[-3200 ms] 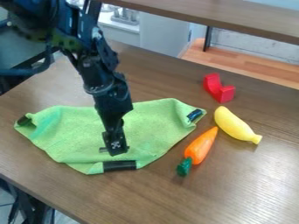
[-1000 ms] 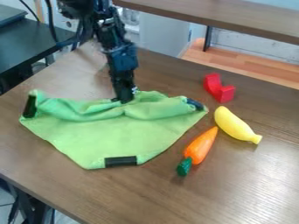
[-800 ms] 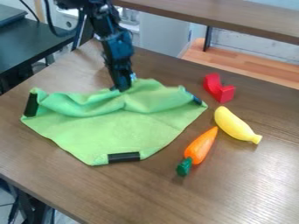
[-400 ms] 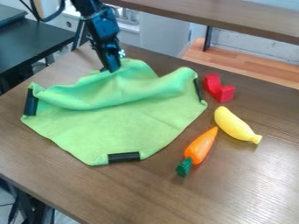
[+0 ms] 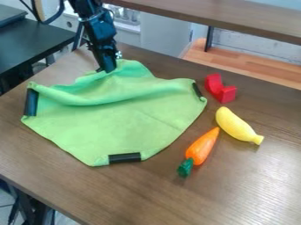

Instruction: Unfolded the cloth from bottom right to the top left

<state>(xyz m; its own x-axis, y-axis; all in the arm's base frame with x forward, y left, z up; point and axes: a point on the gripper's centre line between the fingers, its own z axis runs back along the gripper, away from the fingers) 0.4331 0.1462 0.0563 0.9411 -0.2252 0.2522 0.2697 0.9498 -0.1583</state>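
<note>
In the camera view, count one green cloth [image 5: 126, 125], lying spread on a brown table [image 5: 235, 182], with a wavy fold running across its far half. Find one black gripper [image 5: 106, 68] at the cloth's raised far edge, jaws narrowed on the fabric. Count three dark strips along the cloth's edge: one at left [image 5: 31, 102], one at front [image 5: 124, 157], one at right [image 5: 197, 89]. Add one orange carrot [image 5: 201, 144] (green top towards the front), one yellow banana [image 5: 236, 125] and one red curved block [image 5: 220, 90], all to the right of the cloth, the block near its right-hand strip. Lose some fabric from sight behind the fold, and the exact pinch in the dark gripper tips. See the arm cut off by the top edge, and a dark table [image 5: 35, 37] cut off at left.
</note>
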